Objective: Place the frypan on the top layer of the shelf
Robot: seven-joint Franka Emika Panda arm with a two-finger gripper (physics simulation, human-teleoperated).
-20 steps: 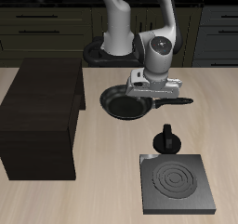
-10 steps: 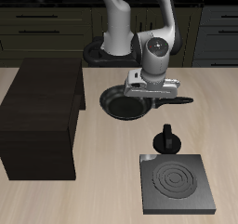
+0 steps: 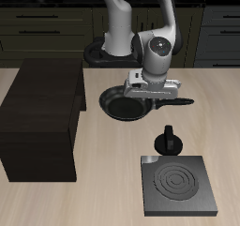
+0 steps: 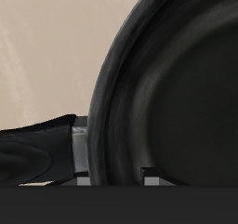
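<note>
The black frypan is in the middle of the table beside the shelf, a large dark boxy unit with a flat top. The pan's long handle points away from the shelf. My gripper sits over the pan's rim where the handle joins and is shut on it. In the wrist view the frypan fills most of the frame at very close range. Its handle juts out to one side, and the rim stands between my gripper's fingertips. The shelf top is bare.
A small black knobbed object stands nearer the table's front edge than the pan. A square dark burner plate with concentric rings lies at the front. The robot base is at the back behind the pan.
The gripper and the frypan have shifted slightly up and toward the shelf together. Nothing else has moved.
</note>
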